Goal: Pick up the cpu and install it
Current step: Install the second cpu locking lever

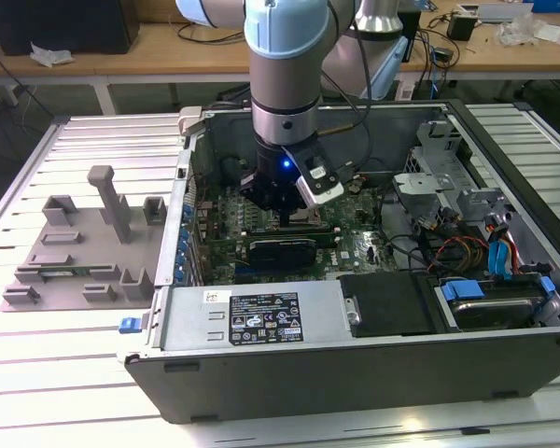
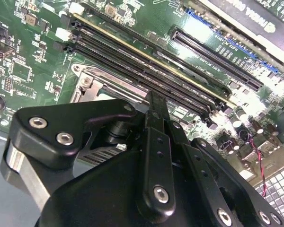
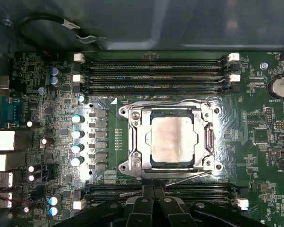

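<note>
Our hand (image 1: 289, 207) hangs low inside the open computer case (image 1: 261, 322), directly over the motherboard (image 3: 47, 94). In the second wrist view its black linkage (image 2: 156, 156) crowds the foreground; the hand is clenched, and we see nothing carried in it.

Just beyond the hand, the first wrist view looks straight down on the cpu (image 3: 173, 141): its dull silver top sits flat and square inside the metal-framed socket (image 3: 132, 142), level with the frame and with no visible tilt. We judge it already seated, since a chip only lies this evenly when its edges match the socket's recess. The frame surrounds it on all four sides, and a thin wire lever (image 3: 180, 178) runs along the edge nearest the hand.

Memory slots (image 3: 156, 73) flank the socket on the far side, with another bank near the hand. Out past the case, a grey parts tray (image 1: 75, 247) lies on the slatted worktop (image 1: 65, 373) toward the exterior view's left, well apart from the work.
</note>
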Controlling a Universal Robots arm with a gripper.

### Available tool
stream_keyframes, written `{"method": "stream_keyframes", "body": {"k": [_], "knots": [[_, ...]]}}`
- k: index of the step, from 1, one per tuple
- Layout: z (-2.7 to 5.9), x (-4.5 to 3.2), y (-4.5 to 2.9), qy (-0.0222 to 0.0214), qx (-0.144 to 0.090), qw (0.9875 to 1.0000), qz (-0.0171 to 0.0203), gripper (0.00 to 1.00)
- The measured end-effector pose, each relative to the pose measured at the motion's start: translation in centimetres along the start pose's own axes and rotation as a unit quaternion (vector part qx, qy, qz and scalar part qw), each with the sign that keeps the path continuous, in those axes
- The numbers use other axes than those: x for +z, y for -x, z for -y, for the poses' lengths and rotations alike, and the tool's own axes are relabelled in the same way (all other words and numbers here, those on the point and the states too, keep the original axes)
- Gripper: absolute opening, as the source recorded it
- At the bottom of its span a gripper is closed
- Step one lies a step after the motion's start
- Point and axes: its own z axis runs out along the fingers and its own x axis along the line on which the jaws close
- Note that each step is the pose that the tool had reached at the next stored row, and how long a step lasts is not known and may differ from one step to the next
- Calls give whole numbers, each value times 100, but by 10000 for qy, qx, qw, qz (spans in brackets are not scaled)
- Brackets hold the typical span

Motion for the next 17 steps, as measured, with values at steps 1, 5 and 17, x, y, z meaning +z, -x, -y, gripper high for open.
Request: {"method": "stream_keyframes", "body": {"k": [1, 5, 17], "knots": [[1, 1, -17, 2, -1, 10000, 5, 11], [8, 22, -120, 27, -3, 10000, 41, 11], [11, 33, -165, 61, -4, 10000, 61, 11]]}}
